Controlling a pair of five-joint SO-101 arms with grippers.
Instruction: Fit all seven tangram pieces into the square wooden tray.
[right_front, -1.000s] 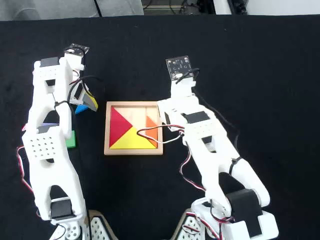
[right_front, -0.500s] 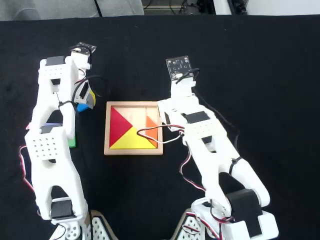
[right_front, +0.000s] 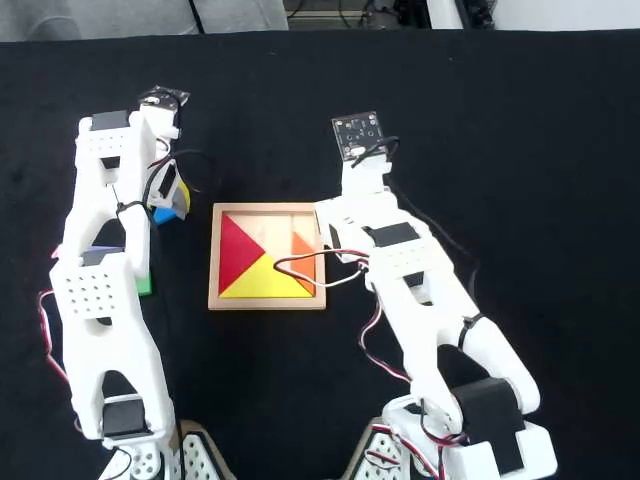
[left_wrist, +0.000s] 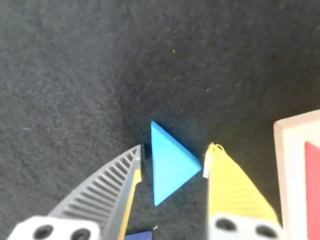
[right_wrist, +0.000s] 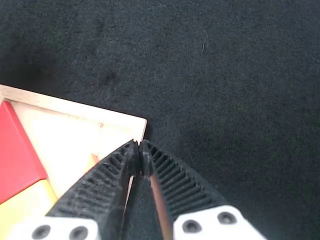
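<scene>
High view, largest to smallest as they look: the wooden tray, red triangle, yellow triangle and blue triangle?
1. wooden tray
2. red triangle and yellow triangle: they look alike in size, so no ranking between them
3. blue triangle: clearly smallest, though partly hidden

The worktop (right_front: 520, 150) is covered in black cloth, kinda fuzzy. The wooden tray (right_front: 267, 207) lies flat around the middle. On the cloth off its left side are a small blue triangle (left_wrist: 170, 162) near the tray's far corner and a green piece (right_front: 146, 285) closer in, partly hidden.
</scene>
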